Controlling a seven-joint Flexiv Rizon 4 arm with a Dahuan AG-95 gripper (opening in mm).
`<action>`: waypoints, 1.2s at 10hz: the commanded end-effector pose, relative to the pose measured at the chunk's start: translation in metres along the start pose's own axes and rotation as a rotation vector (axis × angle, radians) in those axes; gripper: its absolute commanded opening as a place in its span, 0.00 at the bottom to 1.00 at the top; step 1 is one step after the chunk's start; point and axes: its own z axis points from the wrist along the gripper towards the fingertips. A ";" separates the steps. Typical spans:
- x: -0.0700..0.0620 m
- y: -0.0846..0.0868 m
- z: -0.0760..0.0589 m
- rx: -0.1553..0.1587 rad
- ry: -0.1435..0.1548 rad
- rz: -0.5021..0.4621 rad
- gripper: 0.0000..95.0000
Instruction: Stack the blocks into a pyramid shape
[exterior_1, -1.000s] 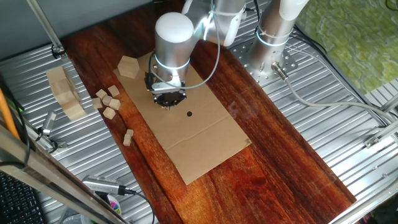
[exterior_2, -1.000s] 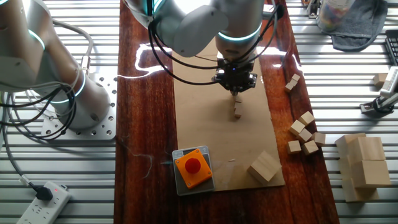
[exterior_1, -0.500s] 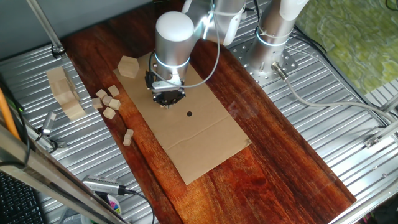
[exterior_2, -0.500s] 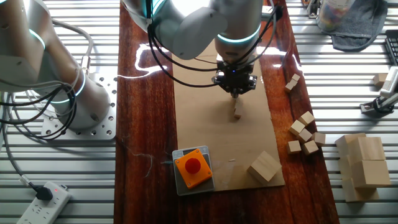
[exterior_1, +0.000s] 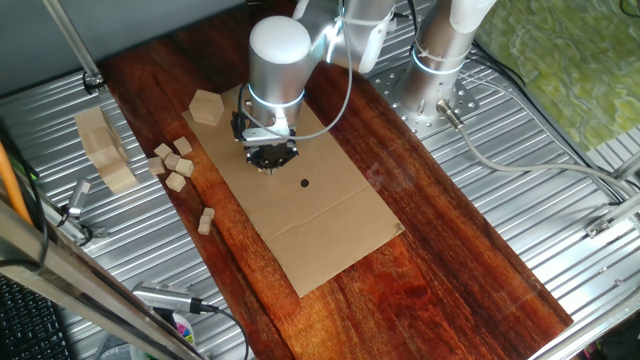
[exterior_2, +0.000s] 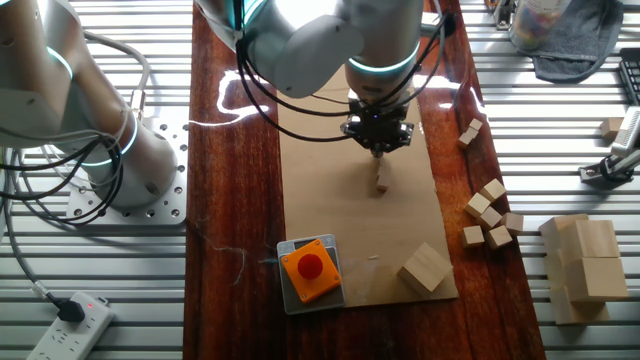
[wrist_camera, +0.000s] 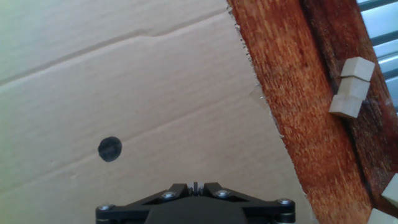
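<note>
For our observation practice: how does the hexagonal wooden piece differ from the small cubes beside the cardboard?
The hexagonal piece is larger than each of the cubes. It has six sides; the cubes are square-faced. It lies alone on the cardboard's corner; the cubes cluster off it, on the dark wood. Both are pale, unpainted wood.

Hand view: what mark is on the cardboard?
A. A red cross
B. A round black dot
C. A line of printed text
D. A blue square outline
B: a single round black dot sits on the plain brown cardboard, which shows creases but no other marks.
</note>
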 end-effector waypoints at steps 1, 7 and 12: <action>-0.013 0.006 -0.007 -0.002 0.014 0.053 0.00; -0.046 -0.042 -0.013 -0.085 0.054 0.164 0.20; -0.062 -0.102 0.010 -0.092 0.066 0.237 0.40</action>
